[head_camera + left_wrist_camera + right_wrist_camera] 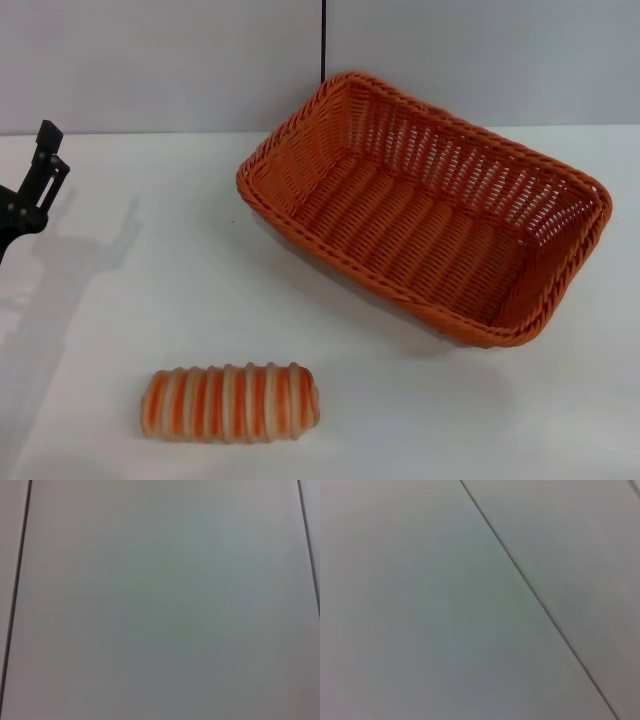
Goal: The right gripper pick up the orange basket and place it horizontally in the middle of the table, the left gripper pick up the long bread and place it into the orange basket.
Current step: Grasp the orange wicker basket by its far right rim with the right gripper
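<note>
The orange basket (430,205) stands empty on the white table (150,300), right of centre and turned at an angle, its far corner near the grey wall. The long bread (230,402), striped orange and cream, lies on its own near the front edge, left of centre. At the far left edge my left gripper (35,185) is raised above the table, well away from the bread. My right gripper is out of view. Both wrist views show only plain grey panels with dark seams.
A thin black cable (323,40) runs down the grey wall behind the basket. Bare white table lies between the bread and the basket and along the left side.
</note>
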